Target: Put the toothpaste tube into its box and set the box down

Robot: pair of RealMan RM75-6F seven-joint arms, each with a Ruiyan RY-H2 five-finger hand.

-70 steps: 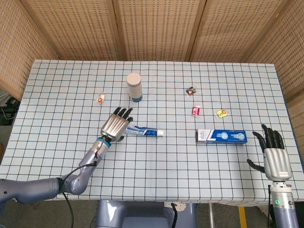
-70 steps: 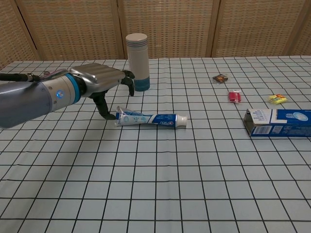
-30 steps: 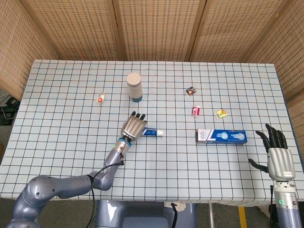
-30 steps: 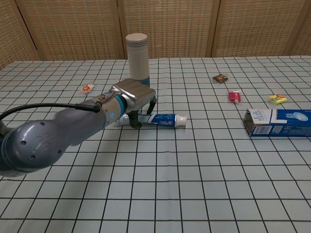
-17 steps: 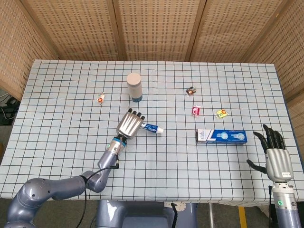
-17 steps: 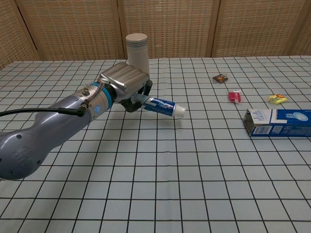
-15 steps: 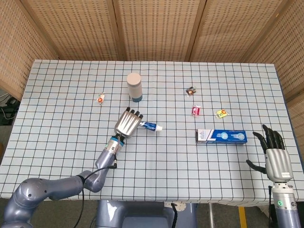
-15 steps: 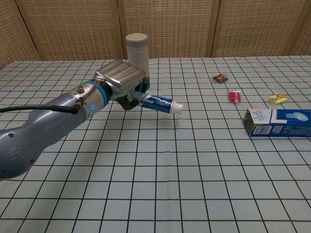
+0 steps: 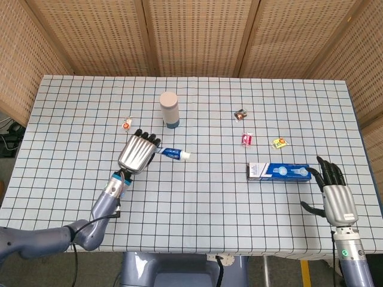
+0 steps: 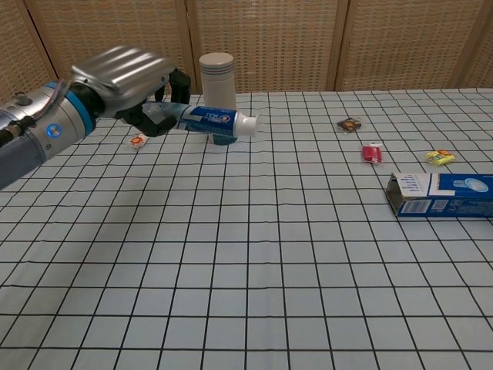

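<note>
My left hand (image 9: 137,153) (image 10: 127,81) grips the blue and white toothpaste tube (image 9: 172,154) (image 10: 214,119) by its flat end and holds it in the air over the table, white cap pointing right. The blue toothpaste box (image 9: 279,172) (image 10: 440,193) lies flat at the right of the table, its open end facing left. My right hand (image 9: 334,194) is open, fingers spread, just right of the box near the table's front right edge; the chest view does not show it.
A white cylinder with a blue base (image 9: 169,109) (image 10: 216,83) stands behind the raised tube. Small wrapped sweets lie scattered: one at the left (image 9: 126,124) (image 10: 139,140), others at the right (image 9: 241,114) (image 9: 246,139) (image 9: 279,143). The table's edge (image 9: 239,253) runs along the front.
My left hand closed on the tube, lifted it off the table and carried it up and to the left. My right hand moved in closer to the box.
</note>
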